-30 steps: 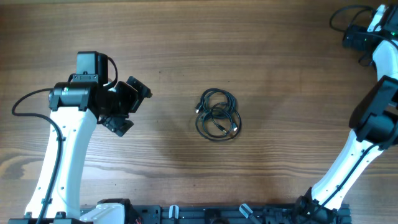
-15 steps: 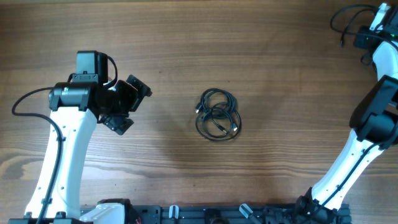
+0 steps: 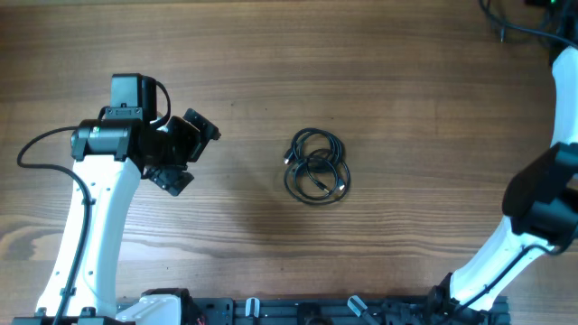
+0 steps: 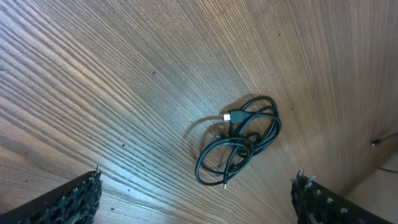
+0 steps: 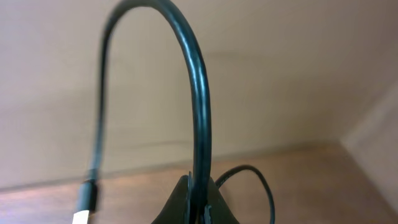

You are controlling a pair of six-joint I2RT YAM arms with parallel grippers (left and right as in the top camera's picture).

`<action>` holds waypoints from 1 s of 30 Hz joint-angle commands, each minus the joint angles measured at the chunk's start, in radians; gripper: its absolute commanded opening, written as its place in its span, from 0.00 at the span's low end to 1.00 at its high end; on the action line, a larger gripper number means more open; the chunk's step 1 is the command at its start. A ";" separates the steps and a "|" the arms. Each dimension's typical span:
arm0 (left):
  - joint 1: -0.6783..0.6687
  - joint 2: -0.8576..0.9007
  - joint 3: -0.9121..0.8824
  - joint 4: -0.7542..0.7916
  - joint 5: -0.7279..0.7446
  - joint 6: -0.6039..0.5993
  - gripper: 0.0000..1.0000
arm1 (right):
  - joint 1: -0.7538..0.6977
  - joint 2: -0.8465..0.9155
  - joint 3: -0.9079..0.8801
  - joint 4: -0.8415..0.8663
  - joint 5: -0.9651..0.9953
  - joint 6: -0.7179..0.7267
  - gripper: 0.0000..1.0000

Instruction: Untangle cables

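Wooden tabletop (image 3: 271,54), seen from overhead, with two white-and-black arms. The left arm (image 3: 95,208) rises from the near edge on the left. The right arm (image 3: 533,208) runs up the right margin and leaves the view at the top corner. Left tool (image 4: 196,185): jaws spread wide, holding nothing, clear of the wood. Right tool (image 5: 198,199): tips closed together. A black cord (image 5: 200,106) arches up from them, and it is pinched between them. The cables (image 3: 317,166) lie flat as one small looped tangle near the tabletop's middle, right of the left tool and well apart from both tools, with a small plug end showing.
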 commanded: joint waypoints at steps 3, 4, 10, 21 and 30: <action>0.001 0.002 0.000 0.003 -0.014 0.007 1.00 | -0.026 0.111 -0.006 -0.064 0.166 -0.129 0.04; 0.001 0.002 0.000 0.003 -0.014 0.008 1.00 | -0.034 0.114 -0.006 -0.061 0.217 -0.125 0.04; 0.001 0.002 0.000 0.003 -0.014 0.007 1.00 | -0.056 0.126 -0.006 -0.069 0.120 -0.184 0.04; 0.001 0.002 0.000 0.000 -0.014 0.007 1.00 | 0.021 0.171 -0.006 -0.104 -0.039 -0.304 0.54; 0.001 0.002 0.000 0.000 -0.014 0.008 1.00 | -0.046 0.172 -0.006 -0.244 0.153 0.122 1.00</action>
